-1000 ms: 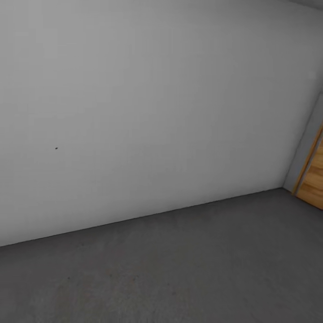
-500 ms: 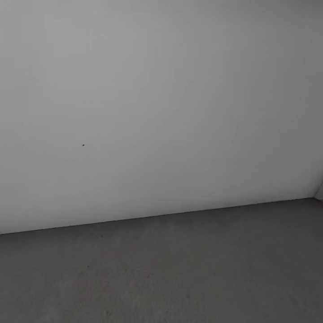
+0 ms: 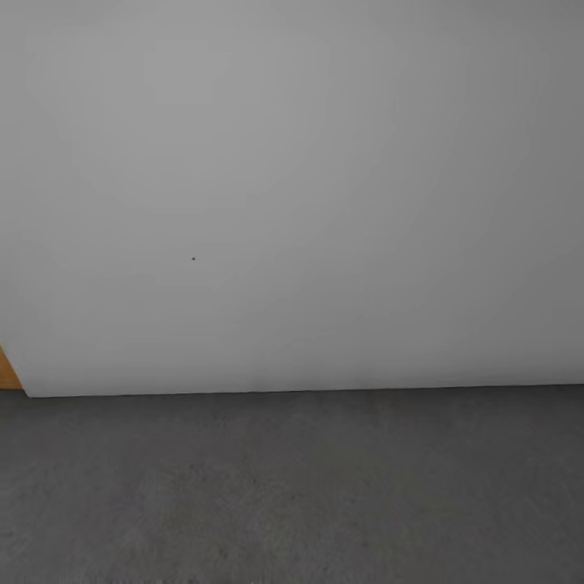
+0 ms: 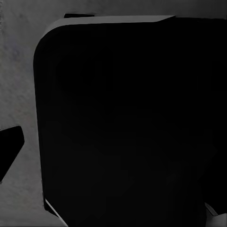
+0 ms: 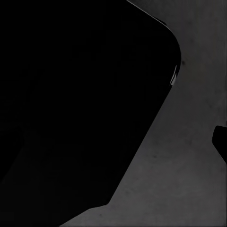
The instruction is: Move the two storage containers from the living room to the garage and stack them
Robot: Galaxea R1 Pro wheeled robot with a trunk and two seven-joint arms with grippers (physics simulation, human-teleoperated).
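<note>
Grey concrete floor (image 3: 324, 487) meets a pale wall (image 3: 292, 162); either end effector's state I cannot tell

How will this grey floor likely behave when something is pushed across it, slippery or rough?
The floor looks matte and mottled, without shine, so it probably grips more than it slips. It appears flat and hard up to the wall, so a push should hardly dent it.
</note>
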